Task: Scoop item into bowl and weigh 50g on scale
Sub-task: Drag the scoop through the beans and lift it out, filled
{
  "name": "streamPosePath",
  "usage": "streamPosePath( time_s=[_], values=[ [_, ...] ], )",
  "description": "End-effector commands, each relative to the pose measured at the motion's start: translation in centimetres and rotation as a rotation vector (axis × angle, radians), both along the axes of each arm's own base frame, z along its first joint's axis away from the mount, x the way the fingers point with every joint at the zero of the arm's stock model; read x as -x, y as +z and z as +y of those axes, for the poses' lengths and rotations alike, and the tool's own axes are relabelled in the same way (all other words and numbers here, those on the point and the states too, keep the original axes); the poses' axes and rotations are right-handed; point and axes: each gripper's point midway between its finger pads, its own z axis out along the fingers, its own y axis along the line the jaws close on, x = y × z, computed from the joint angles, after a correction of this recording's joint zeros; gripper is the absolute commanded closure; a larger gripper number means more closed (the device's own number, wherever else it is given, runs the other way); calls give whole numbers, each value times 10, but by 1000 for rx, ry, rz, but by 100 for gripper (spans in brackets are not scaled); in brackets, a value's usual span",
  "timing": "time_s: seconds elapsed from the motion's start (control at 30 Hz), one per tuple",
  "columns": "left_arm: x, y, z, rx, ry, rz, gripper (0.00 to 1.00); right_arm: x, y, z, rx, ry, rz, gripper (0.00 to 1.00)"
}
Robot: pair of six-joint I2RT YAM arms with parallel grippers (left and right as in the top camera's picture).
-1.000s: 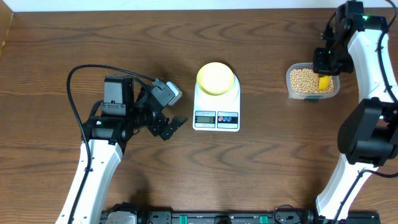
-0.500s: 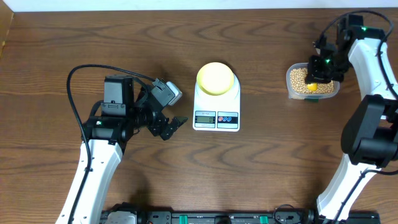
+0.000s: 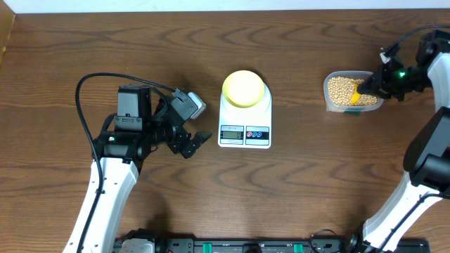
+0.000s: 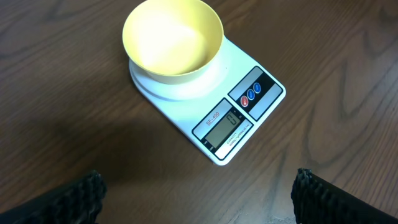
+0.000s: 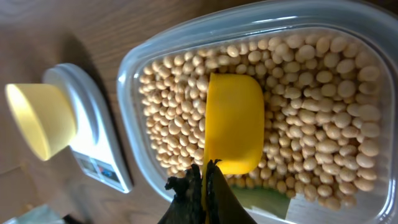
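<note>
Tan beans (image 5: 311,93) fill a clear plastic tub (image 3: 332,102) at the right of the table. My right gripper (image 5: 205,180) is shut on the thin handle of a yellow scoop (image 5: 235,121), whose cup lies on the beans with its outer side toward the camera. In the overhead view the right gripper (image 3: 373,88) reaches in from the tub's right side, holding the yellow scoop (image 3: 357,91). The pale yellow bowl (image 4: 172,38) stands empty on the white scale (image 4: 239,118) at mid-table. My left gripper (image 4: 199,193) hovers open to the left of the scale (image 3: 245,130), holding nothing.
A black cable (image 3: 84,98) loops from the left arm over the table's left part. The tub's clear rim (image 5: 134,93) stands between the scoop and the scale. Bare wood lies between scale and tub.
The right arm has swung out to the right and tilted, so the gripper now reaches the tub from its right side with the scoop laid on the beans. The left arm has not moved.
</note>
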Motion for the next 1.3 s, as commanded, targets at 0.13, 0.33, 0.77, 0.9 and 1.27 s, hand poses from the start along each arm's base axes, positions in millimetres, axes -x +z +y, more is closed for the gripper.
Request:
streamPosePath(
  time_s=[0.13,0.33,0.77,0.9,1.27],
  values=[
    [-3,2,2,-10,-1,-14,2,4,18,-22,-177,-69,-71,99],
    [-3,2,2,-10,-1,-14,2,6,26,-46,-227,-136,-114,99],
    [-3,2,2,-10,-1,-14,2,10,53,-62,-374,-166,-243,99],
    [-3,2,2,-10,-1,-14,2,10,63,-53,-437,-161,-261,99],
    [-3,2,2,-10,-1,-14,2,12,90,-27,-587,-128,-306,99]
  ],
)
